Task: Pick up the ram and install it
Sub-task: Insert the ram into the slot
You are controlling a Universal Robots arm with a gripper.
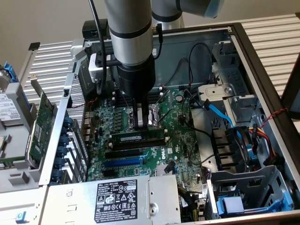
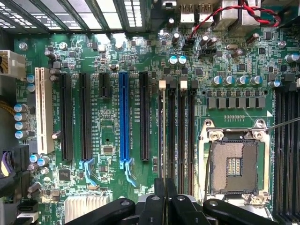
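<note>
The ram (image 1: 138,139) is a long dark-green stick with a white label. It stands on edge across the motherboard (image 1: 183,136), between the CPU socket (image 1: 158,117) and the long black expansion slots. My gripper (image 1: 144,125) comes straight down from above and is shut on the ram's top edge near its middle. In the wrist view the fingers (image 2: 157,201) meet over a thin strip, the ram (image 2: 163,140) seen edge-on, lined up along the row of memory slots (image 2: 180,136). I cannot tell whether the stick rests in a slot or hangs just above it.
A blue slot (image 2: 123,117) and black slots lie beside the memory slots. A green expansion card (image 1: 40,126) stands outside the case at the exterior view's left. The power supply (image 1: 117,197) sits in front, and cables (image 1: 220,115) and drive cages fill the exterior view's right.
</note>
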